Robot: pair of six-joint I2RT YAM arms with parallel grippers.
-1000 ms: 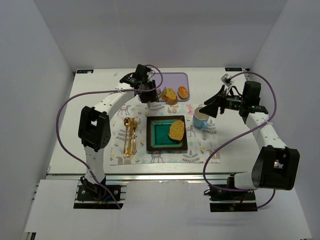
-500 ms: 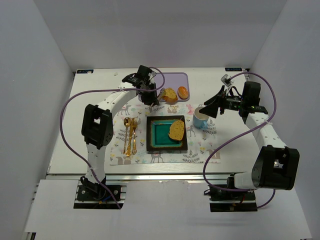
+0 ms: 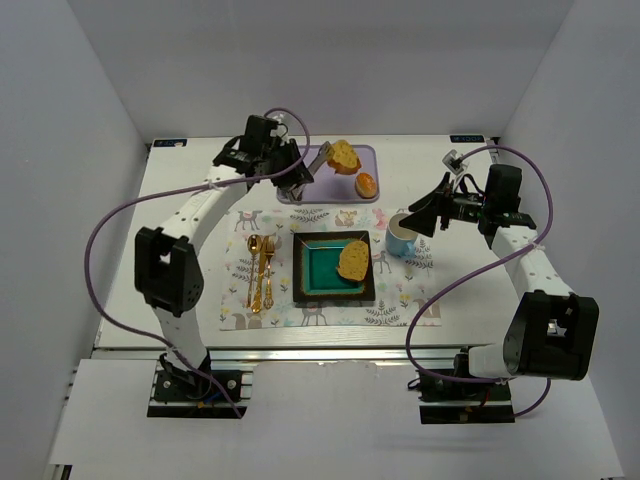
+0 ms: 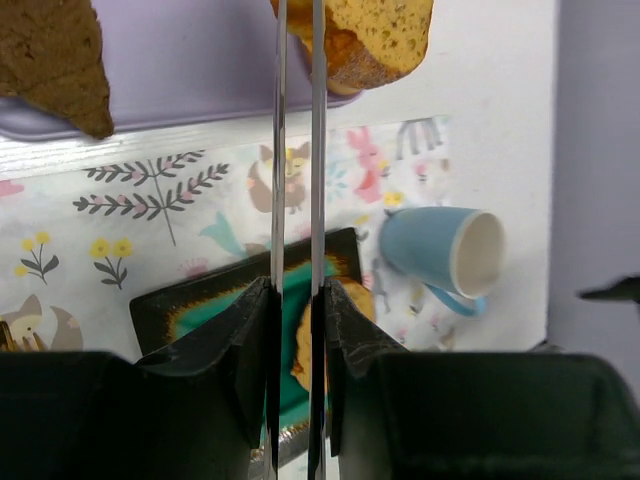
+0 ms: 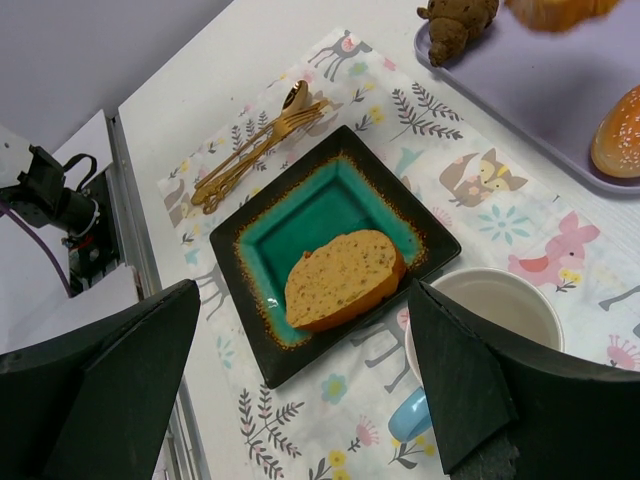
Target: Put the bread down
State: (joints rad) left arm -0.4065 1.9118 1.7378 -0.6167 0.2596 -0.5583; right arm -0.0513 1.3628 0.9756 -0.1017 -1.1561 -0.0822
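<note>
My left gripper [image 3: 327, 157] has long thin blades and is shut on a golden bread slice [image 3: 344, 155], held in the air over the purple tray [image 3: 368, 156]. In the left wrist view the slice [image 4: 375, 35] sits at the blade tips [image 4: 296, 40]. A second bread slice [image 3: 353, 259] lies on the black-rimmed teal square plate [image 3: 297, 268]. My right gripper [image 3: 432, 214] is open and empty, hovering beside the blue cup [image 3: 401, 238]. Its view shows the plate [image 5: 290, 215] and the slice on it [image 5: 342, 278].
On the tray lie an orange bun [image 3: 366, 184] and a dark brown piece [image 4: 55, 60]. Gold cutlery [image 3: 260, 270] lies left of the plate on the patterned placemat [image 3: 330, 315]. The blue cup [image 5: 490, 310] stands right of the plate.
My left gripper has lifted the golden slice off the tray and carried it up toward the back, its wrist swinging left. The right arm has not moved.
</note>
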